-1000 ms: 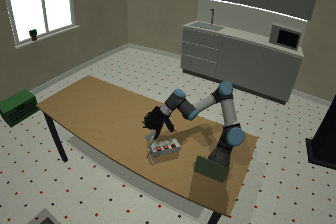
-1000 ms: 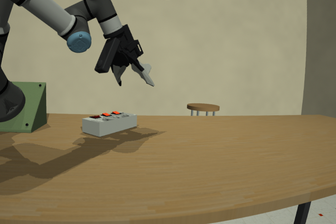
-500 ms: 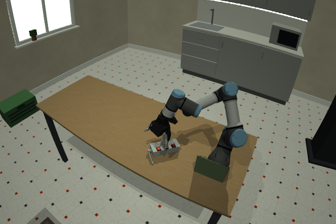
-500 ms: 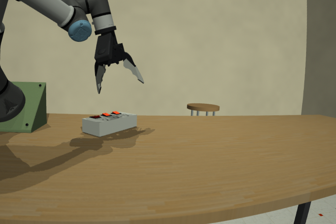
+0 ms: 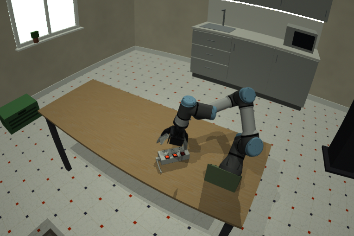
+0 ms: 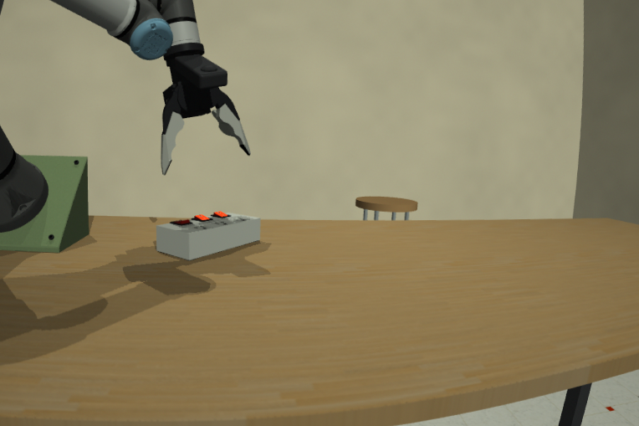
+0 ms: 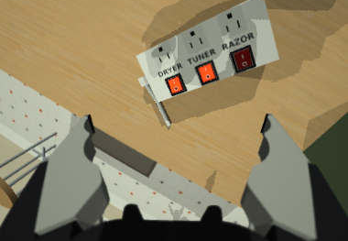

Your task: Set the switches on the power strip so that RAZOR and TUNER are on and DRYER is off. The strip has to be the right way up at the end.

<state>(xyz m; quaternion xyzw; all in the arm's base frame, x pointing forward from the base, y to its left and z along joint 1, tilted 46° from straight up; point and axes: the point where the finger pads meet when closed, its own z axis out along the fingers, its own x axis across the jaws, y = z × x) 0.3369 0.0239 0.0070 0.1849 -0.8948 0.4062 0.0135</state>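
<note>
The white power strip (image 5: 172,155) lies face up on the wooden table, near its front edge; it also shows in the side view (image 6: 207,234) and the wrist view (image 7: 208,58). In the wrist view the DRYER switch (image 7: 175,84) and the TUNER switch (image 7: 206,73) glow bright orange. The RAZOR switch (image 7: 243,60) is dark red and unlit. A short cable stub (image 7: 163,112) sticks out at the DRYER end. My gripper (image 6: 205,158) (image 5: 172,140) is open and empty. It points down and hangs well above the strip.
The arm's green base mount (image 5: 223,177) (image 6: 48,203) stands on the table to the right of the strip. A round stool (image 6: 385,206) stands beyond the far table edge. A green toolbox (image 5: 18,112) sits off the table's left end.
</note>
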